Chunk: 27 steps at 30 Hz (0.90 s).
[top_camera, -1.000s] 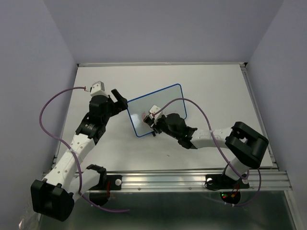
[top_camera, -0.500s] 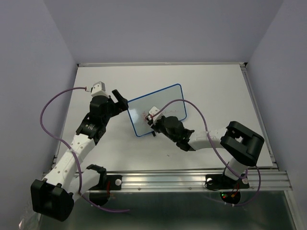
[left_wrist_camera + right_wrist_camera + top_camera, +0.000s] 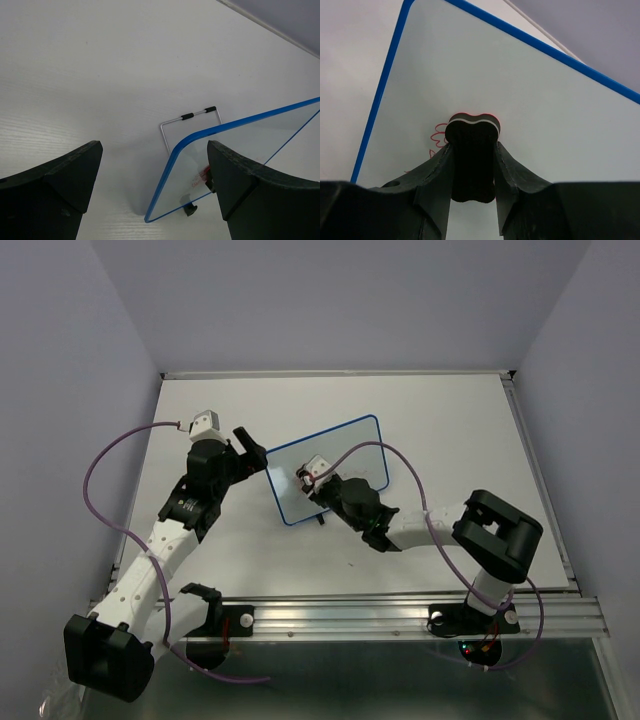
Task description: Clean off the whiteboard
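The whiteboard (image 3: pixel 340 445), blue-framed, stands tilted at the middle of the table. It also shows in the left wrist view (image 3: pixel 240 150) and the right wrist view (image 3: pixel 530 85). My right gripper (image 3: pixel 311 480) is shut on a black eraser (image 3: pixel 472 150) and presses its end against the lower left of the board's face. Red scribbles (image 3: pixel 439 135) show just left of the eraser. My left gripper (image 3: pixel 247 452) is open and empty, just left of the board's left edge; its fingers (image 3: pixel 75 175) stand either side of the board's corner without touching it.
A wire stand (image 3: pixel 185 117) props the board from behind, and a small black foot (image 3: pixel 189 210) sits under its lower edge. The white table (image 3: pixel 450 420) is walled at the back and both sides. Purple cables (image 3: pixel 100 455) loop from both wrists.
My right gripper has slid the eraser slightly up across the board's lower part. The left arm has not moved.
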Motion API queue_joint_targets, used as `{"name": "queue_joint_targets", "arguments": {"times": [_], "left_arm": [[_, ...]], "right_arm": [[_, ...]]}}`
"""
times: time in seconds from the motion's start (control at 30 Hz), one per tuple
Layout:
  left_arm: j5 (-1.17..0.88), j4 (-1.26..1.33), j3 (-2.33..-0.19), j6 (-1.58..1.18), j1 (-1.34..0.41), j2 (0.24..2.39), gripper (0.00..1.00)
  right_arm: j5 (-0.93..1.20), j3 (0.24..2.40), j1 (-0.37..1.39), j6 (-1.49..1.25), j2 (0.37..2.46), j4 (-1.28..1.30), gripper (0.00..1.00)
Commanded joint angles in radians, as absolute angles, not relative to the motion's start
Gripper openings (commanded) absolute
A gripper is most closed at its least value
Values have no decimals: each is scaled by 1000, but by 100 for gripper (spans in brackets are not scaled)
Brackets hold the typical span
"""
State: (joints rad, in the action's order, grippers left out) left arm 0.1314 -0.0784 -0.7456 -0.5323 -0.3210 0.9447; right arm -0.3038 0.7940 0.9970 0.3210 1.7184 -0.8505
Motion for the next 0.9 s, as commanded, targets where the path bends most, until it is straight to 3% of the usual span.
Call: {"name": "queue_joint_targets", "arguments": {"times": [0.0, 0.27, 0.87], "left_arm": [[135, -38, -735, -522, -328, 923, 99], [138, -37, -739, -522, -328, 933, 99], [143, -38, -730, -525, -328, 919, 99]], "right_arm": [[-223, 813, 1022, 328, 1726, -865, 8], [-184, 818, 1075, 341, 1772, -743, 7], [-558, 836, 1097, 353, 1779, -914, 5]]}}
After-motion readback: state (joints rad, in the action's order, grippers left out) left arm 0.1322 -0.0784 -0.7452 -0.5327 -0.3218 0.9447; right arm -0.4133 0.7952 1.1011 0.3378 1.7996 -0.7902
